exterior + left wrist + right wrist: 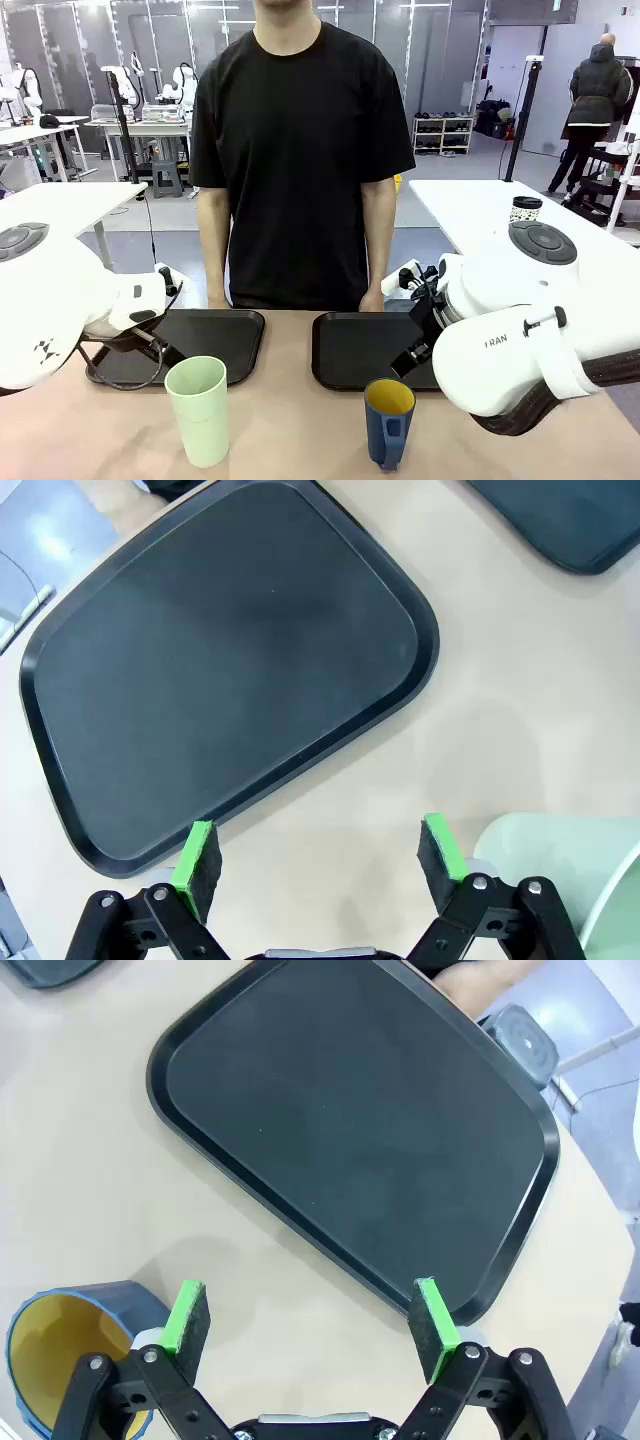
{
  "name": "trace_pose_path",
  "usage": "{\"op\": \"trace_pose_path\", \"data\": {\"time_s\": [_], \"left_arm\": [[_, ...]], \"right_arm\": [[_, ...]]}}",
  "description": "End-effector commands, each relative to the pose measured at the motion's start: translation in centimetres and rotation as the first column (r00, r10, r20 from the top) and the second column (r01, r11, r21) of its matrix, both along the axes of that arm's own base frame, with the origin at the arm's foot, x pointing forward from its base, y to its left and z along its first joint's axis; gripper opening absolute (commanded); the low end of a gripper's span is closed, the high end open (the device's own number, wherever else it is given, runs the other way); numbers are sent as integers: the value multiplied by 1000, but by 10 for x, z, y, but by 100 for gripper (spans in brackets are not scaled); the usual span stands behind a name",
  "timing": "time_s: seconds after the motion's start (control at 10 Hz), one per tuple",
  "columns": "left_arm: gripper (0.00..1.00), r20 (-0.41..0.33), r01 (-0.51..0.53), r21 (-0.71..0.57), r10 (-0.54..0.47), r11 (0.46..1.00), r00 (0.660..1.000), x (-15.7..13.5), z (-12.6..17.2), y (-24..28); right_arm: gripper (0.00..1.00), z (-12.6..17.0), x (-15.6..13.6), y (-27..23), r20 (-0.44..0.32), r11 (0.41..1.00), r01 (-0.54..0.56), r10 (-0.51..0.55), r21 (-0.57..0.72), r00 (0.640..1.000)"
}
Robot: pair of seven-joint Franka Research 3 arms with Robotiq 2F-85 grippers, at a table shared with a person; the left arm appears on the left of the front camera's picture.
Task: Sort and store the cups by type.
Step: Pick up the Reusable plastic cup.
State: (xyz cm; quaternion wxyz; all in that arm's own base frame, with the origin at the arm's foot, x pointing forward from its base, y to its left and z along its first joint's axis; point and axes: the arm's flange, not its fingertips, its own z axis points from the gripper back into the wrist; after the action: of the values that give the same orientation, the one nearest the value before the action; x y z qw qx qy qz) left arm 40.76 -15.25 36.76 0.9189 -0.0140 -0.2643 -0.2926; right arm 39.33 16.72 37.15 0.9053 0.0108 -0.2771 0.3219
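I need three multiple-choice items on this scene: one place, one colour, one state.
1. Where does the green tumbler stand?
A) on the table, before the left tray
B) on that tray
C) on a shelf
2. What colour is the inside of the blue mug?
A) white
B) yellow
C) green
3. The right tool is:
A) shut on the mug
B) shut on the tumbler
C) open and empty
Answers: 1 A, tabletop lies under it; 2 B, its inner wall is yellow; 3 C, its jaws stand apart, nothing between.
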Motion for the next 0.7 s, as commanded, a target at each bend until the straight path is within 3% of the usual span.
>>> {"op": "trace_pose_path", "data": {"time_s": [0.0, 0.6], "left_arm": [[100, 0, 1, 0, -1, 1000, 1000, 0, 0, 0], [100, 0, 1, 0, -1, 1000, 1000, 0, 0, 0]], "right_arm": [[100, 0, 0, 0, 0, 1000, 0, 0, 0, 1000], [100, 0, 0, 0, 0, 1000, 0, 0, 0, 1000]]}}
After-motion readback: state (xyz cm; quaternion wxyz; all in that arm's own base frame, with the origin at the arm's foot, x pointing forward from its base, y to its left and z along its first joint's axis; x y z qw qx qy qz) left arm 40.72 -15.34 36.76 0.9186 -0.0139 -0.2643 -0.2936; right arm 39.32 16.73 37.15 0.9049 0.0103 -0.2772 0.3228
